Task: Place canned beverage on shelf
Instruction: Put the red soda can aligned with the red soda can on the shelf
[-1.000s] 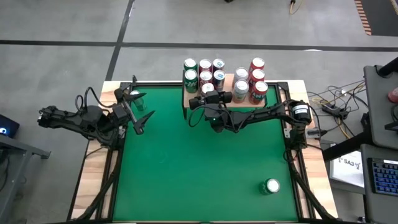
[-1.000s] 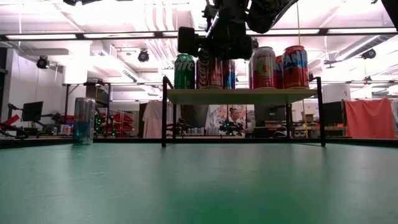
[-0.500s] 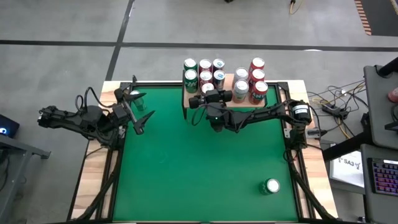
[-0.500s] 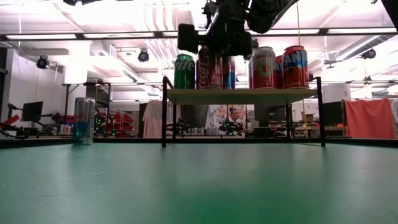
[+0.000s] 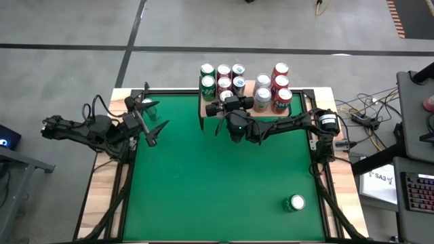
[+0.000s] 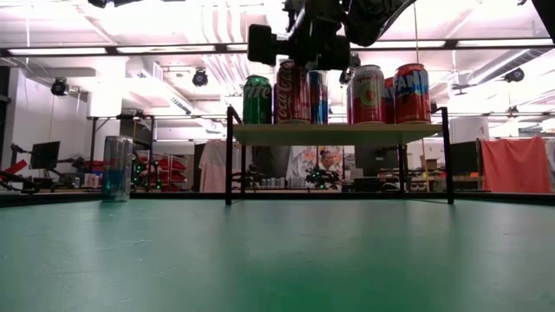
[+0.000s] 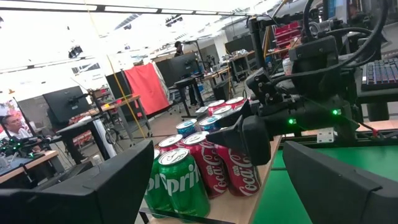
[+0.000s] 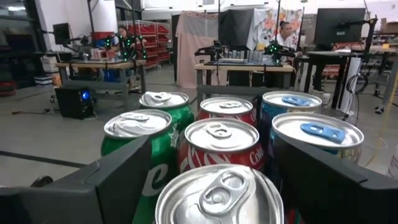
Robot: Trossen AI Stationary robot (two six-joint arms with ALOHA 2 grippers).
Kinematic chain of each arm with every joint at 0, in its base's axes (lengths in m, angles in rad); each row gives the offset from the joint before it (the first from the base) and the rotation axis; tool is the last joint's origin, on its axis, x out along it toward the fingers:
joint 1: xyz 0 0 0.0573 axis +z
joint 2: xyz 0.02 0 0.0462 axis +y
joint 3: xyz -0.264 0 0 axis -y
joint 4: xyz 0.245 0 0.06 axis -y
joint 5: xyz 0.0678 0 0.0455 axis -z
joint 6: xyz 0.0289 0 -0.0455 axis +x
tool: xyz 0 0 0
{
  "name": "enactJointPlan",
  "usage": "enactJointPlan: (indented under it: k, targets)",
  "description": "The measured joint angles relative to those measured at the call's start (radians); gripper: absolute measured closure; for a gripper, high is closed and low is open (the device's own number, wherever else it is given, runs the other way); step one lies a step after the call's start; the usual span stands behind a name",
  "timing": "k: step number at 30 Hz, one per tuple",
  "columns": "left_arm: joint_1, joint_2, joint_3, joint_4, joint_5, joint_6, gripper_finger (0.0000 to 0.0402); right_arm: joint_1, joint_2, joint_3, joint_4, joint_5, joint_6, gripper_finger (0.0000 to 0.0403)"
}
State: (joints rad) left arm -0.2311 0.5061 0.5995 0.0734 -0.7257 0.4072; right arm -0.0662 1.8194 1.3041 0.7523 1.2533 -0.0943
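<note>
The shelf (image 6: 338, 133), a pale board on black legs, stands at the table's far edge and carries two groups of upright cans (image 5: 224, 80). My right gripper (image 5: 227, 103) hovers open at the shelf's near side. Its fingers (image 8: 93, 186) stand on either side of the top of the nearest can (image 8: 217, 190), which rests on the board in front of a Sprite can (image 8: 140, 134) and a Coca-Cola can (image 8: 221, 140). My left gripper (image 5: 154, 129) waits open at the table's far left, holding nothing. Another can (image 5: 296, 202) stands on the green felt near the right front.
A tall slim can (image 6: 116, 168) stands at the table's far left corner beside the left arm. Red cans (image 5: 279, 85) line the shelf's right end. Cables and a desk (image 5: 413, 135) lie beyond the right edge. Green felt (image 5: 217, 183) stretches across the middle of the table.
My right gripper has risen a little over the shelf's near row and stayed open. More of the Coca-Cola can shows below it in the low view. The cans have kept their places.
</note>
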Motion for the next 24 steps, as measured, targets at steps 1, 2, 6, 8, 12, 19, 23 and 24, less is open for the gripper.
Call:
enactJointPlan:
  k: [1,2,6,8,12,19,23,24]
  targets:
    - [0.000,0.000,0.000,0.000,0.000,0.000,0.0061,0.000,0.000,0.000,0.016,-0.002,-0.010,0.0076]
    - [0.000,0.000,0.000,0.000,0.000,0.000,0.0061,0.000,0.000,0.000,0.034,-0.005,-0.026,0.0076]
    - [0.000,0.000,0.000,0.000,0.000,0.000,0.0061,0.000,0.000,0.000,0.120,-0.033,-0.088,0.0076]
    - [0.000,0.000,0.000,0.000,0.000,0.000,0.0061,0.000,0.000,0.013,0.137,-0.041,-0.112,0.0076]
    - [0.000,0.000,0.000,0.000,0.000,0.000,0.0061,0.008,0.000,0.073,0.145,-0.060,-0.183,0.0076]
    - [0.000,0.000,0.000,0.000,0.000,0.002,0.0061,0.053,-0.001,0.214,0.144,-0.086,-0.400,0.0076]
    - [0.000,0.003,0.000,0.000,0.001,0.002,0.0061,0.098,-0.001,0.299,0.137,-0.061,-0.590,0.0076]
    - [0.000,0.003,0.000,0.000,0.001,0.002,0.0061,0.112,-0.001,0.318,0.135,-0.044,-0.629,0.0076]
